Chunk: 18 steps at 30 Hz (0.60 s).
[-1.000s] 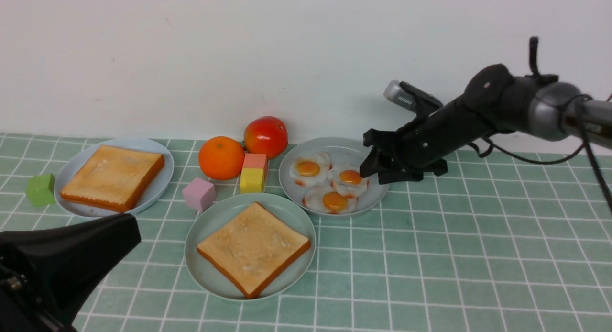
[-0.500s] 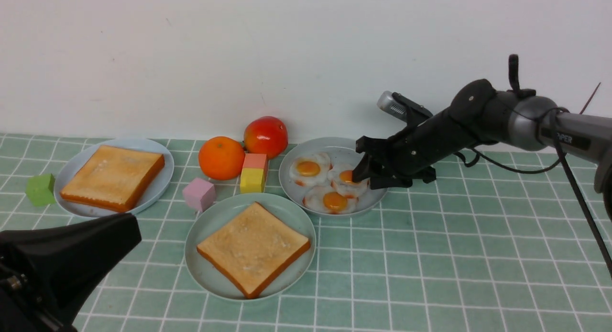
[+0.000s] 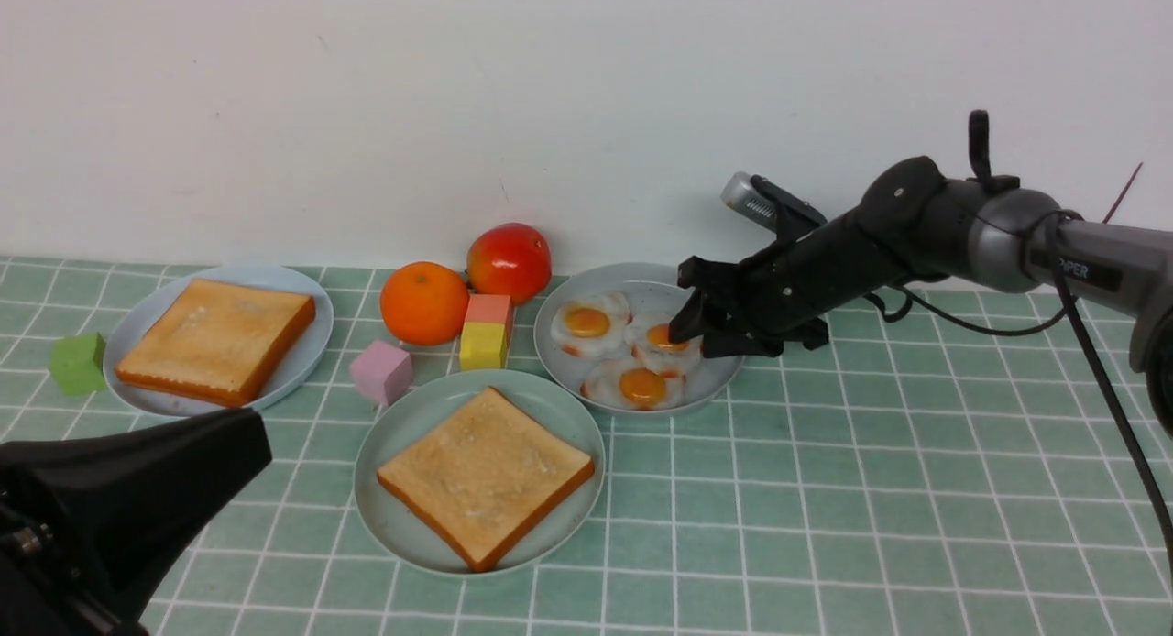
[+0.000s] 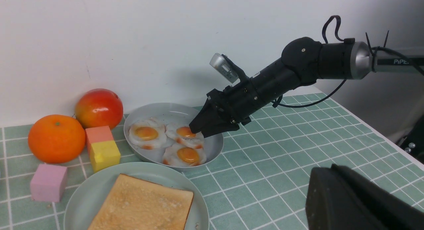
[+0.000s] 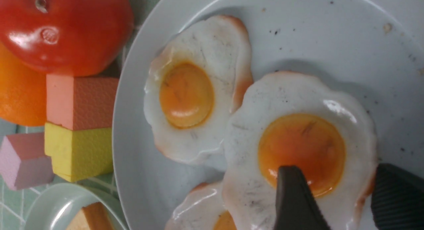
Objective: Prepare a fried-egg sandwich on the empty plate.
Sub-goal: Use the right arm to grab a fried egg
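The empty plate [image 3: 408, 421], pale mint-green, sits front centre and carries one toast slice [image 3: 486, 476]; both also show in the left wrist view, the plate [image 4: 86, 193] under the toast [image 4: 142, 206]. No fried-egg sandwich is in view. Behind it a grey speckled plate [image 3: 651, 288] holds three fried eggs. My right gripper [image 3: 694, 338] stands open over the rightmost egg [image 5: 298, 124]. One fingertip [image 5: 288, 183] rests on its yolk, the other is at its browned edge. My left gripper [image 3: 247, 444] hangs shut and empty at front left.
A pale-blue plate [image 3: 137, 315] with a second toast slice [image 3: 215, 338] lies at the left, a green cube [image 3: 78, 363] beside it. An orange [image 3: 424, 301], a red fruit [image 3: 509, 260], stacked coral and yellow blocks [image 3: 486, 332] and a pink cube [image 3: 380, 372] crowd the space between the plates.
My right gripper has moved left and down, from beside the egg plate's rim onto the rightmost egg, staying open. The left arm has not moved.
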Available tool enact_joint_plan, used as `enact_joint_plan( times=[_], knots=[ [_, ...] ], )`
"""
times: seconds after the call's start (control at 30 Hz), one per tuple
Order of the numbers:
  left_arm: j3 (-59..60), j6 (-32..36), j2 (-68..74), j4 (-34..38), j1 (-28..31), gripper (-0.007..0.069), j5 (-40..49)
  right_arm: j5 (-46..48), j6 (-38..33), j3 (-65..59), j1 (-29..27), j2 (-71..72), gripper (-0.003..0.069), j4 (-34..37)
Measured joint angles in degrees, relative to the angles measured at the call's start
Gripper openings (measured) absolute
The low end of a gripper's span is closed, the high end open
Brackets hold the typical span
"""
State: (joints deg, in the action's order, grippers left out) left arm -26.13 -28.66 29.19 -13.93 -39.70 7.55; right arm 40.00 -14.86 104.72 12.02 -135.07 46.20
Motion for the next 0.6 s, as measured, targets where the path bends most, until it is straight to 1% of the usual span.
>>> enact_joint_plan(
  times=[0.07,0.13,0.2,0.23,0.33,0.4,0.6],
  knots=[
    [0.0,0.0,0.0,0.0,0.0,-0.0011,0.0,-0.1,-1.2,0.1,0.0,-0.2,0.0335,0.0],
    [0.0,0.0,0.1,0.0,0.0,-0.001,-0.1,-0.1,-3.9,0.2,0.0,-0.4,0.0286,0.2],
    [0.0,0.0,0.2,0.0,0.0,-0.001,-0.1,-0.2,-5.7,0.2,0.0,-0.4,0.0212,0.1],
    [0.0,0.0,0.2,0.0,0.0,-0.001,-0.1,-0.3,-6.1,0.2,0.0,-0.5,0.0188,0.0],
    [0.0,0.0,0.2,0.0,0.0,-0.001,-0.1,-0.6,-6.7,0.2,-0.1,-0.6,0.0059,-0.3],
    [0.0,-0.1,0.2,0.0,0.0,-0.001,-0.1,-0.8,-6.9,0.2,-0.1,-0.8,0.0004,-0.3],
    [0.0,-0.1,0.2,0.0,0.0,-0.001,-0.1,-0.9,-7.1,0.2,0.0,-0.3,0.0003,-2.0]
  ],
)
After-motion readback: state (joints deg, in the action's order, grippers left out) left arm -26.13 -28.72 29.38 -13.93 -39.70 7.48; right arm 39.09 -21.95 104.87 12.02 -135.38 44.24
